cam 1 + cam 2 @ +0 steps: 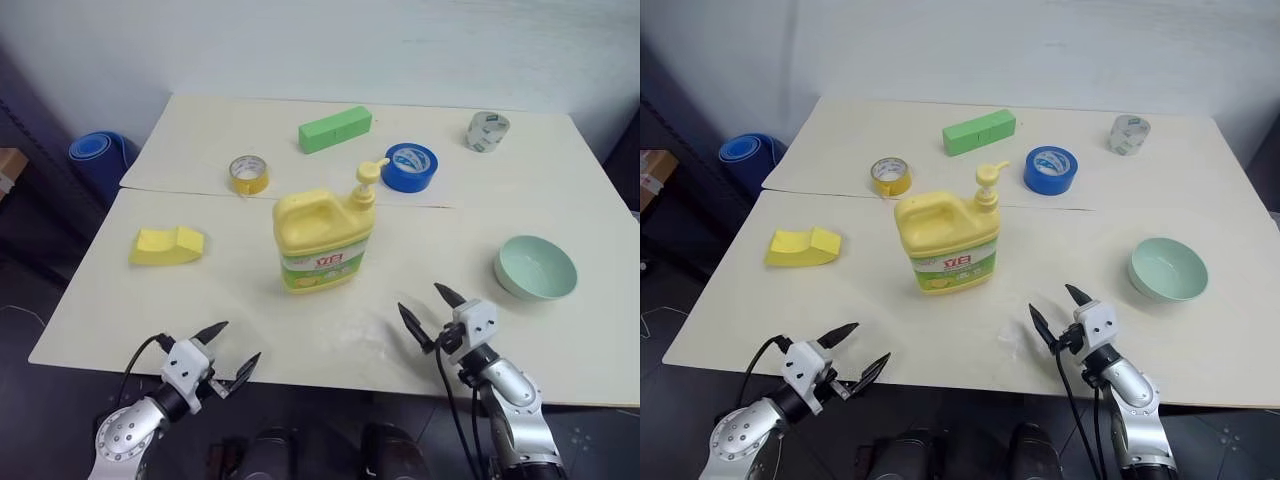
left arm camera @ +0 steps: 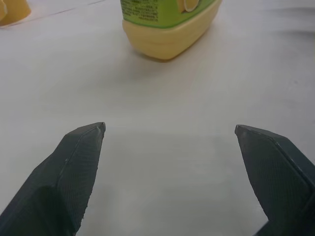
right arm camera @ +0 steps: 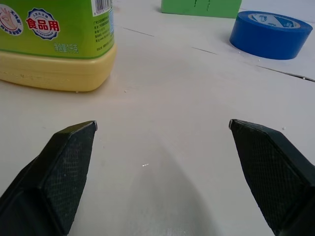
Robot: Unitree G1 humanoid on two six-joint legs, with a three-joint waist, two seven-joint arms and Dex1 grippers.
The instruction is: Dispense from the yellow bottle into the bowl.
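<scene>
Pale worktop [image 1: 200, 300] seen from the head camera, with both arms at its near edge. The yellow bottle [image 1: 322, 240] stands upright near the middle of the worktop, its pump nozzle pointing toward the far right and its green-white label facing the robot. The bowl [image 1: 536, 267] sits well apart from it on the right side, upright. The left pincer [image 1: 233, 352] hovers at the near edge, left of the bottle, its two black fingers spread wide and holding nothing. The right pincer [image 1: 432, 310] hovers over the near worktop between bottle and bowl, likewise spread wide and holding nothing; in its wrist view the bottle's base and label lie ahead of one finger. Beyond the bottle lie a blue tape roll [image 1: 410, 166], a green block [image 1: 335, 129], a yellowish tape roll [image 1: 248, 174] and a clear tape roll [image 1: 488, 131]. A yellow sponge wedge [image 1: 167, 245] rests on the left side, well apart from the bottle.
</scene>
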